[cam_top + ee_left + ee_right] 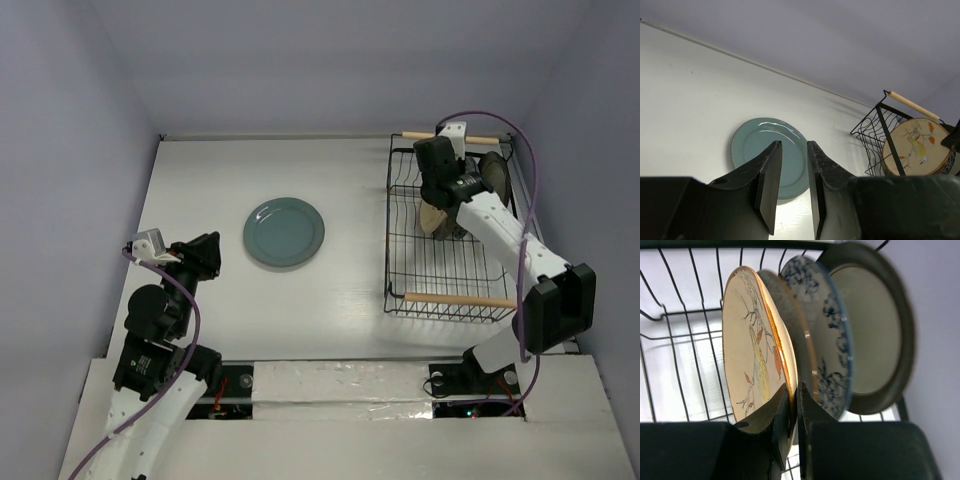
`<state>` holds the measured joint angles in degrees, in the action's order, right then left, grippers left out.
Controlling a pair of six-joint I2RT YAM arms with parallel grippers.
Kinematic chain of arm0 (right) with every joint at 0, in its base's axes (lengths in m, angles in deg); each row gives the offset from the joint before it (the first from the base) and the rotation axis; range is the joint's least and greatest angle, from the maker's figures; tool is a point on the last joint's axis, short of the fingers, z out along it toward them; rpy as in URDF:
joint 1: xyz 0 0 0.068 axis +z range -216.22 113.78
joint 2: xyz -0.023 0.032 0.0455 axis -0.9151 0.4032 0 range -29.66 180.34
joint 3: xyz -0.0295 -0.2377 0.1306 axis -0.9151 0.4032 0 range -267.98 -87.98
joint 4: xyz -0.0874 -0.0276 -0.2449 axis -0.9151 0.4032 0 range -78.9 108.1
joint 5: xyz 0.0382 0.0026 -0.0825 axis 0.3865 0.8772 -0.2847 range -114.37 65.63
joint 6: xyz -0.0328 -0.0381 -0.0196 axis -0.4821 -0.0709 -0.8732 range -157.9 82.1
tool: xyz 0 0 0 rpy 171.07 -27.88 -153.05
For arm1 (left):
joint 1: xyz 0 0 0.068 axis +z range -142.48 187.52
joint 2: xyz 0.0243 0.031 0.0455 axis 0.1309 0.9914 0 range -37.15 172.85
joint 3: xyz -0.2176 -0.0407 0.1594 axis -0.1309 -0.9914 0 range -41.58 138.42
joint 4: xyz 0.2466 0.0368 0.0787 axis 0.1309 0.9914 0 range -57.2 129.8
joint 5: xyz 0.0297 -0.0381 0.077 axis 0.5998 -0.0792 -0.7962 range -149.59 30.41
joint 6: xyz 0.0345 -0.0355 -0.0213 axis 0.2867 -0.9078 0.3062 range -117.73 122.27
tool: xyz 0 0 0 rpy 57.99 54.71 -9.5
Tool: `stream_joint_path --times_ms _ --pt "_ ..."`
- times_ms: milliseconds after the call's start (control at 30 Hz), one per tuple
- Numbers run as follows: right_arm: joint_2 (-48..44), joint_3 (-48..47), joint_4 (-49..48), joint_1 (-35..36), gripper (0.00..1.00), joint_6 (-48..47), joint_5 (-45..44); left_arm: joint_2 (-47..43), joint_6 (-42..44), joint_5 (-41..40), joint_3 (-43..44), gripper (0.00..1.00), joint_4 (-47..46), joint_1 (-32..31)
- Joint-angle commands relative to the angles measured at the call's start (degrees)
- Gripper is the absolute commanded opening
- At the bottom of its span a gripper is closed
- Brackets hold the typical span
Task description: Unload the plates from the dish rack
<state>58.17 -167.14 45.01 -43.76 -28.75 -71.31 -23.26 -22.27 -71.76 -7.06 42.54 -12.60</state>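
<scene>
The teal plate (pixel 284 232) (pixel 751 144) lies flat on the white table, apart from the dish rack (pixel 395 215) (pixel 878 114) (pixel 690 312). My left gripper (pixel 208 256) (pixel 794 144) hovers on the near-left side of that plate, open, with nothing between its fingers. At the rack's far end my right gripper (pixel 440 193) (pixel 794 386) is shut on the rim of the tan plate (pixel 432 220) (pixel 915 146) (pixel 747 340), which stands on edge. Behind it stand a grey plate (pixel 789 315), a white-blue floral plate (pixel 826 330) and a dark-brown-rimmed plate (pixel 875 330).
The rack's two wooden handles (pixel 455 299) run along its near and far ends. The right wall stands close beside the rack, and the back wall just behind it. A purple cable (pixel 530 190) loops over the right arm.
</scene>
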Motion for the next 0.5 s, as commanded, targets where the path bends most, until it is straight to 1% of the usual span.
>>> stream_joint_path --times_ms 0,67,100,233,367,400,433,467 --pt "-7.58 -5.84 -4.99 -0.13 0.00 -2.03 -3.70 -0.36 0.10 0.30 1.16 0.24 -1.91 0.34" --pt "-8.81 -6.27 -4.73 -0.13 0.00 -1.07 -2.55 -0.35 0.19 0.30 1.16 0.24 -1.91 0.34" --pt "-10.56 -6.45 -4.82 -0.13 0.00 -0.45 -0.54 -0.35 0.19 0.30 1.07 0.24 -1.74 0.34" --pt "-17.15 -5.40 -8.42 -0.13 0.00 1.31 1.41 -0.27 0.10 0.30 1.16 0.24 -1.74 0.34" --pt "-21.82 -5.49 -12.45 2.15 0.00 4.38 3.07 0.35 0.01 0.30 1.16 0.24 -1.74 0.34" --pt "-22.52 -4.96 -13.86 2.85 0.00 5.17 7.17 0.52 0.01 0.30 1.16 0.24 -1.74 0.34" --pt "-23.49 -4.17 -15.61 4.94 0.00 6.48 9.39 0.61 -0.07 0.30 1.16 0.24 -1.83 0.34" --pt "-23.50 -3.21 -19.46 6.36 0.00 7.37 11.24 0.87 0.01 0.30 1.16 0.24 -1.74 0.34"
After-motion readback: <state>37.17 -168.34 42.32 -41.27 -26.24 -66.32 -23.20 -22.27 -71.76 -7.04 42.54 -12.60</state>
